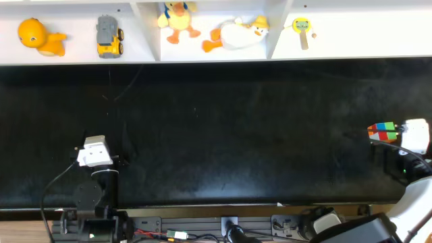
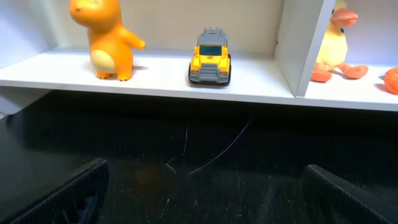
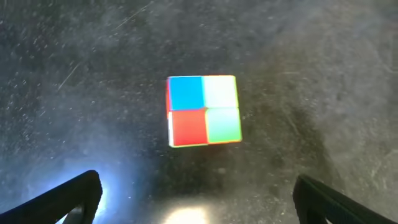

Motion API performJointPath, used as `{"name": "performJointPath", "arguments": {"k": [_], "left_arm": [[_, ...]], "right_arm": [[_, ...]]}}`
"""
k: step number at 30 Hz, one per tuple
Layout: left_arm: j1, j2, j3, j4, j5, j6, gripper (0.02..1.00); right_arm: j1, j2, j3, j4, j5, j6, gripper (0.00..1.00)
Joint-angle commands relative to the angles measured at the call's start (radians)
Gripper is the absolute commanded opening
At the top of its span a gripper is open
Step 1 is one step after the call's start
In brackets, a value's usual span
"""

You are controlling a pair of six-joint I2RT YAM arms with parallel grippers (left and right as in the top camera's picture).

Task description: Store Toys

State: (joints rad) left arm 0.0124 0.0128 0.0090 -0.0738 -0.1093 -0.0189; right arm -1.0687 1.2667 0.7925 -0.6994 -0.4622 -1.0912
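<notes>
Hovering above the small multicoloured plastic puzzle cube (image 3: 204,111), the right gripper (image 3: 196,186) stands spread wide, empty; cube lies on the black tabletop (image 1: 216,135), well apart from the white compartmented shelf (image 1: 216,55). Risk: an off-centre close skids or twists it away.

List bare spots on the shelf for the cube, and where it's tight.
Best: the right compartment, bare from the small yellow toy to the view's right edge. A narrower gap lies between the orange figure and toy truck. The middle compartment is crowded by the yellow duck and white duck.
</notes>
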Motion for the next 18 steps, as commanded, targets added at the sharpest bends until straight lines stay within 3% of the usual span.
{"name": "performJointPath", "arguments": {"k": [1, 18], "left_arm": [[-0.006, -0.011, -0.001, -0.003, -0.001, 0.022, 0.998], [-0.006, -0.011, -0.001, -0.003, -0.001, 0.023, 0.998]], "right_arm": [[-0.012, 0.032, -0.007, 0.006, -0.050, 0.002, 0.996], [-0.012, 0.148, -0.006, 0.103, -0.051, -0.035, 0.996]]}}
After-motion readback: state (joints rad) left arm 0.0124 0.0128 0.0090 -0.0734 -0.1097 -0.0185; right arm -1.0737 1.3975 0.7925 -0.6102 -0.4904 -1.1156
